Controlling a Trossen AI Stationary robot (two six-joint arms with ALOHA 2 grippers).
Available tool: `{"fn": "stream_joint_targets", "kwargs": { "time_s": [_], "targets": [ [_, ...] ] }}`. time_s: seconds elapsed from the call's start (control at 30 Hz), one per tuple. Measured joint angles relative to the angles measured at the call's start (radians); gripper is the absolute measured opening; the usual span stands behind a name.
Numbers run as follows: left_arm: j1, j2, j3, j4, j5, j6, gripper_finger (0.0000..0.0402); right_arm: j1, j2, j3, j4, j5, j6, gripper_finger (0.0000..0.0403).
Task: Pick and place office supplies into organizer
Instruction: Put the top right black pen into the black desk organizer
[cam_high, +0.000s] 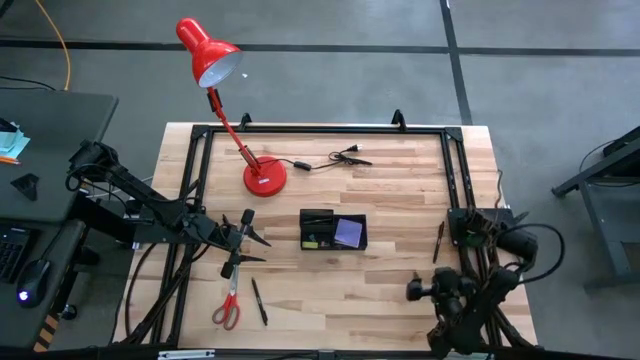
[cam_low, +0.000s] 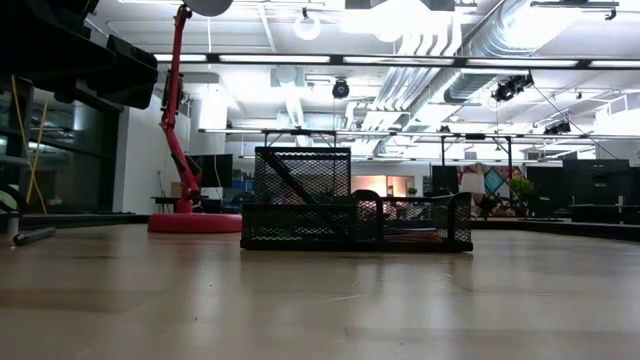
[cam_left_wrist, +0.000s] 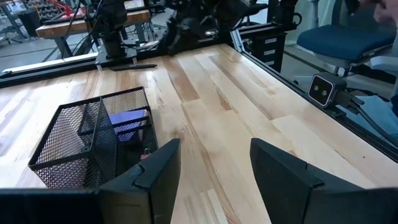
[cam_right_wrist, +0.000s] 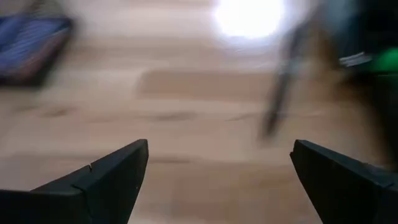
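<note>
The black mesh organizer (cam_high: 333, 230) stands mid-table, and the purple sticky pad (cam_high: 348, 232) lies in its right compartment. It also shows in the low view (cam_low: 350, 210) and the left wrist view (cam_left_wrist: 93, 137). Red-handled scissors (cam_high: 228, 305) and a black pen (cam_high: 259, 300) lie flat near the table's near-left. Another pen (cam_high: 438, 242) lies right of the organizer. My left gripper (cam_high: 245, 235) hovers open just left of the organizer. My right gripper (cam_high: 415, 290) is open above the wood, near the right pen (cam_right_wrist: 280, 87). I cannot make out the pink pad.
A red desk lamp stands on its base (cam_high: 265, 178) at the far left of the table. Beside it lies a black cable with plug (cam_high: 335, 158). A black frame (cam_high: 320, 130) runs along the table's far and side edges. Bare wood lies between the organizer and the near edge.
</note>
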Motion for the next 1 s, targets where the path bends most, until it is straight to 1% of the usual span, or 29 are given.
{"fn": "stream_joint_targets", "kwargs": {
  "time_s": [0.13,0.23,0.3,0.4,0.47,0.57,0.67,0.77,0.9,0.97,1.0],
  "targets": [
    [0.0,0.0,0.0,0.0,0.0,0.0,0.0184,-0.005,0.019,0.002,-0.071,-0.096,0.089,0.0387],
    [0.0,0.0,0.0,0.001,0.0,0.0,0.0184,-0.022,0.037,0.002,-0.064,-0.145,0.093,0.0387],
    [0.0,0.0,0.0,0.0,0.0,0.0,0.0184,-0.03,0.053,0.002,-0.057,-0.15,0.119,0.0387],
    [0.0,0.0,0.0,0.0,0.0,0.0,0.0184,-0.052,0.086,0.002,0.031,-0.166,0.122,0.0387],
    [0.0,0.0,0.0,0.0,0.0,0.0,0.0184,-0.067,0.095,0.002,0.076,-0.166,0.157,0.0387],
    [0.0,0.0,0.0,0.0,0.0,0.0,0.0184,-0.08,0.1,0.002,0.022,-0.166,0.186,0.0391],
    [0.0,0.0,0.0,0.0,0.0,0.0,0.0184,-0.089,0.099,0.002,0.011,-0.197,0.248,0.0398],
    [0.0,0.0,0.0,0.0,0.0,0.0,0.0184,-0.095,0.098,0.002,0.017,-0.21,0.223,0.0398],
    [0.0,0.0,0.0,0.0,0.0,0.0,0.0184,-0.105,0.098,0.002,0.064,-0.153,0.112,0.0393],
    [0.0,0.0,0.0,0.0,0.0,0.0,0.0184,-0.119,0.104,0.002,0.054,-0.175,0.104,0.0392],
    [0.0,0.0,0.0,0.0,0.0,0.0,0.0184,-0.127,0.106,0.002,0.037,-0.187,0.126,0.0392]
  ]
}}
